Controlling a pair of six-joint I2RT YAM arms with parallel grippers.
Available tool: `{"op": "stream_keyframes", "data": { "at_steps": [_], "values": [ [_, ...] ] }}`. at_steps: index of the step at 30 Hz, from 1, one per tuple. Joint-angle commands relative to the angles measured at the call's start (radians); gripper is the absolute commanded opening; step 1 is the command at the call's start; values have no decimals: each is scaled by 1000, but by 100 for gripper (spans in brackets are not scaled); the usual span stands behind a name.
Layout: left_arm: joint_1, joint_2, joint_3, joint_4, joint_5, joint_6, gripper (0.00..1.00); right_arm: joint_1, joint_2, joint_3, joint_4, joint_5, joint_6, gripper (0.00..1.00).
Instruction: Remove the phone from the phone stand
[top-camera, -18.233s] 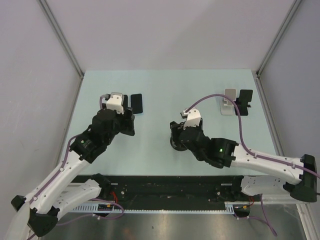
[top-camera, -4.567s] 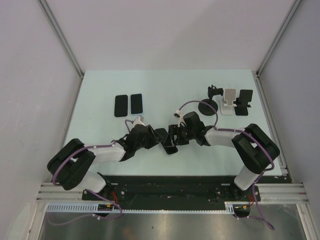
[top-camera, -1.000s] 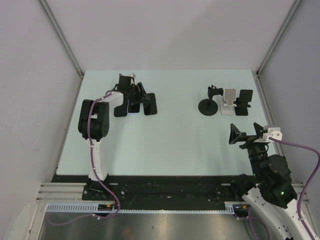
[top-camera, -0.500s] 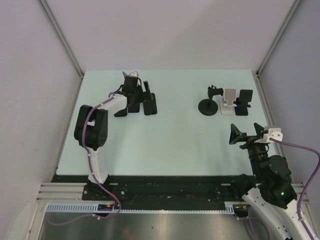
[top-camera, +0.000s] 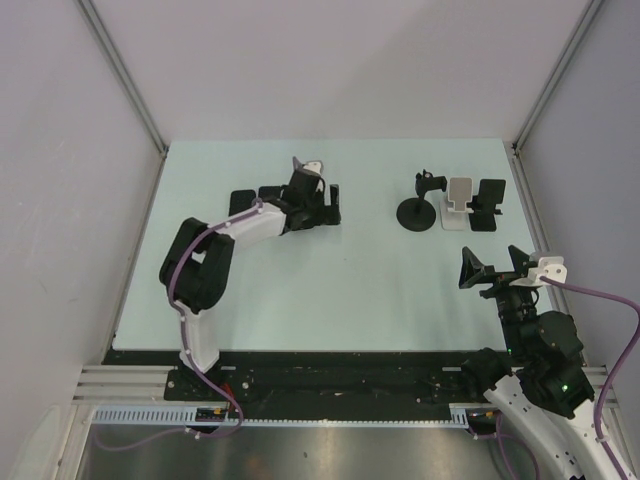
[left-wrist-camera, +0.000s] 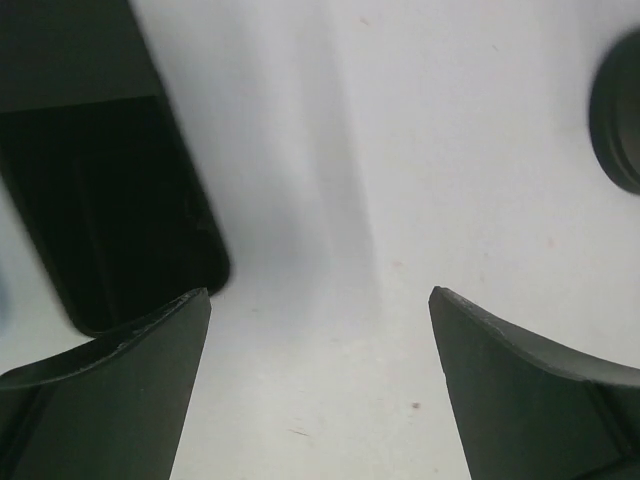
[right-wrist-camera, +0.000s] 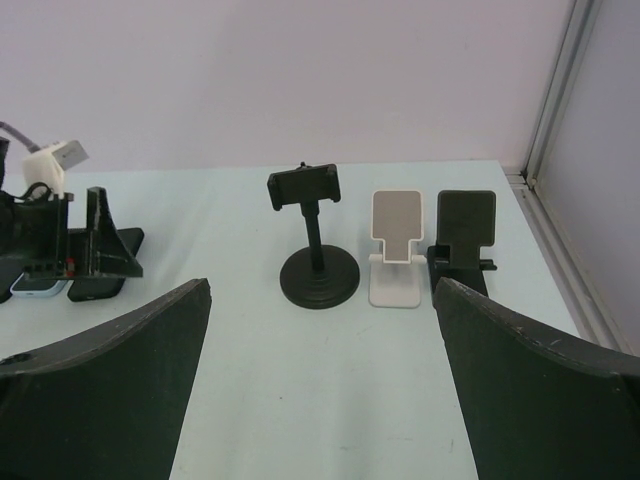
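A: Where is the phone?
B: Flat on the table, well apart from the pole stand, white stand and black stand. They hold nothing.
A: What can go wrong?
B: The left gripper hangs low just beside the phone, jaws apart, holding nothing. A swing could knock it. The right gripper is apart and bare too.
A: And the room?
B: A pale green table, plain grey walls, metal posts.

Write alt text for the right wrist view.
Three empty phone stands in a row: a black clamp stand on a round base, a white stand, a black stand. At far left, the left hand is beside phones lying flat. The open right hand frames the foreground.
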Motion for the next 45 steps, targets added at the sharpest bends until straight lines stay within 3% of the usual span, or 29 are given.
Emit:
{"op": "stream_keyframes", "data": {
  "at_steps": [1,19,39,45],
  "values": [
    [-42,53,54,9,14,8,96,-3,-15,-1,38,-5,-3,100],
    [-62,168,123,-3,-61,12,95,-4,-20,-1,34,-1,-3,100],
    [-32,131,116,-15,-76,-7,95,-9,-22,-1,34,-5,-6,100],
    [-32,36,94,-14,-36,-24,96,-9,-25,-1,31,-4,-5,100]
  ]
}}
